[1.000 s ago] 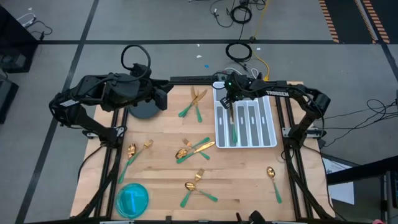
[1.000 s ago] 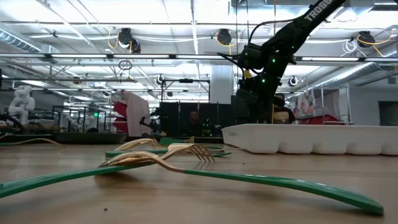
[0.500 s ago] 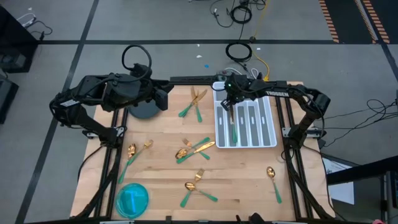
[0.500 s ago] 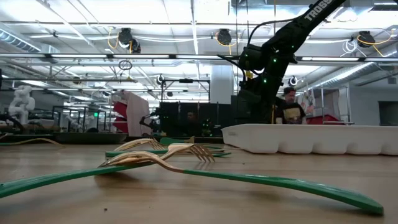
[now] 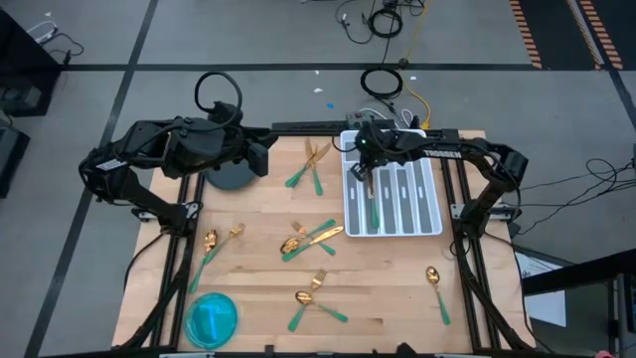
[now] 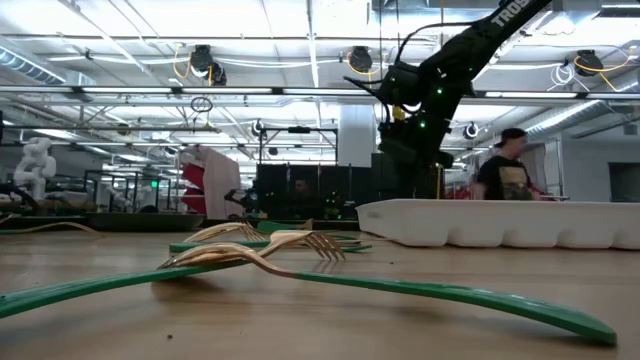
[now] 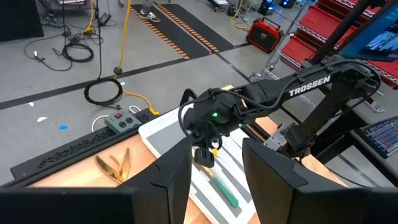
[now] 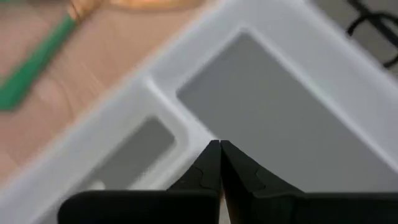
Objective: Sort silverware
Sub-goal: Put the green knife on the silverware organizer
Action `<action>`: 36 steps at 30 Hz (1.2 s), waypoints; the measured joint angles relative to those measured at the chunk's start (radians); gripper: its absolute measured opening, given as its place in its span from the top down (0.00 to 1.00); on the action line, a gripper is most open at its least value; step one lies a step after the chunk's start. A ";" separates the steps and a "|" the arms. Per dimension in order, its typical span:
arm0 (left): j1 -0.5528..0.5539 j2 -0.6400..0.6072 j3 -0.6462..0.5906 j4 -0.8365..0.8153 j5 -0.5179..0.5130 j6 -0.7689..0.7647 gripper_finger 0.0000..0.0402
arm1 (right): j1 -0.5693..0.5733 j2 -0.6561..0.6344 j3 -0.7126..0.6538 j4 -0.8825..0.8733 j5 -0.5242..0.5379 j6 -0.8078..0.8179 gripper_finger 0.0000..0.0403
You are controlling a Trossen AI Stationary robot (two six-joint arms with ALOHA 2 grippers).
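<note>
The silverware lies scattered on the wooden table: a pair at the far middle, a cluster in the centre, pieces at the left and near middle, and a spoon at the near right. One green-handled piece lies in the white tray's second long compartment from the left. My right gripper is shut, empty, and points down over the tray's far left corner. My left gripper stands open and empty, high over the table's far left.
A dark round plate sits under my left arm and a blue plate at the near left corner. In the low view, forks lie close in front and the tray's wall stands beyond. A person walks in the room behind.
</note>
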 joint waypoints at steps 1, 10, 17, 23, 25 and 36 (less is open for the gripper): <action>0.000 0.000 0.000 0.000 0.000 0.000 0.63 | -0.005 0.000 0.000 0.018 -0.001 0.000 1.00; 0.000 0.000 0.000 0.000 0.000 0.000 0.63 | -0.053 0.061 0.000 0.015 -0.011 0.008 1.00; 0.000 0.000 0.000 0.000 0.000 0.001 0.63 | -0.039 0.099 0.003 0.017 -0.033 0.007 1.00; 0.000 0.000 0.000 0.000 -0.003 0.001 0.63 | -0.039 0.051 -0.001 -0.017 -0.016 0.006 1.00; 0.000 0.000 0.000 0.000 -0.004 0.002 0.63 | -0.039 0.025 -0.002 -0.026 -0.012 0.001 1.00; 0.000 0.000 0.000 0.000 -0.006 0.002 0.63 | 0.024 -0.078 -0.001 -0.186 -0.005 0.034 1.00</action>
